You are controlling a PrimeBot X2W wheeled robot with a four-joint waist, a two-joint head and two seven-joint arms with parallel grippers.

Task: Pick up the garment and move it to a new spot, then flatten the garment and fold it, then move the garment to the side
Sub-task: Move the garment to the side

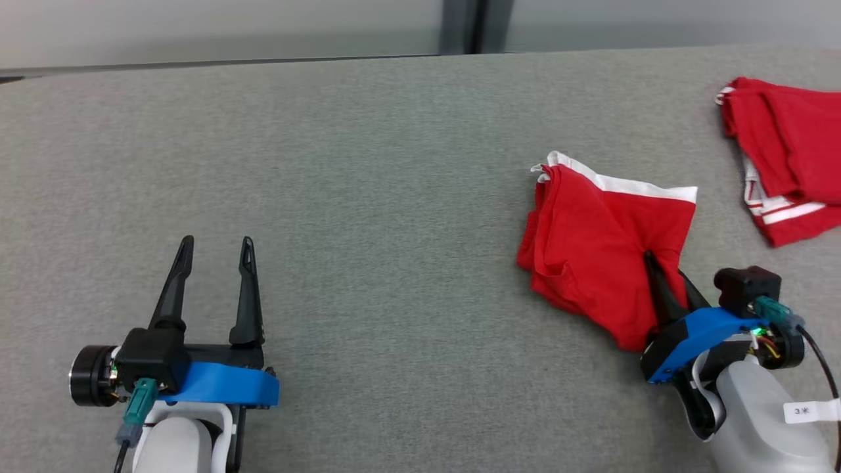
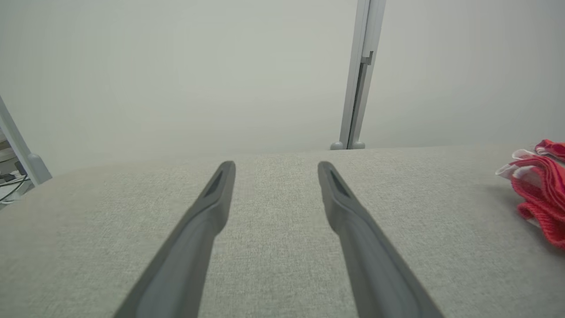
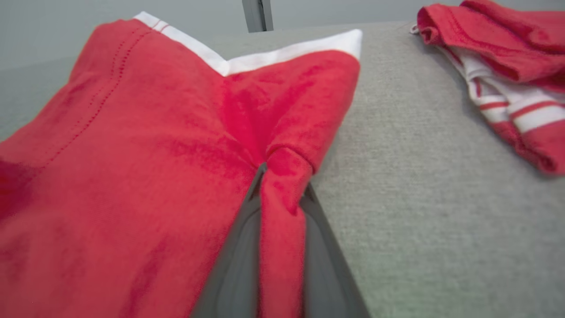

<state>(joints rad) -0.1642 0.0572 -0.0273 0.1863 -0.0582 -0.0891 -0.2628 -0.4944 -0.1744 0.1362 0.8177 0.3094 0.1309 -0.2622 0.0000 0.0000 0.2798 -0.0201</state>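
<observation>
Grey fabric table [image 1: 328, 164], red garment [image 1: 591, 243] on it, striped red cloth [image 1: 788, 151] nearby

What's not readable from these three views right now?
Tips of the right gripper: right wrist view, wrapped in the pinched fold of the red garment.
Full extent of the striped red garment: head view, cut off by the right edge.
Forearm label: head view, print too small to read.

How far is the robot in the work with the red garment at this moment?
Done: picked up, flattened and folded; the garment lies as a folded packet on the table. In hand: the right gripper is shut on a fold at its near edge, the start of the move to the side; the left gripper is open, holding nothing. Left: move it aside.
</observation>
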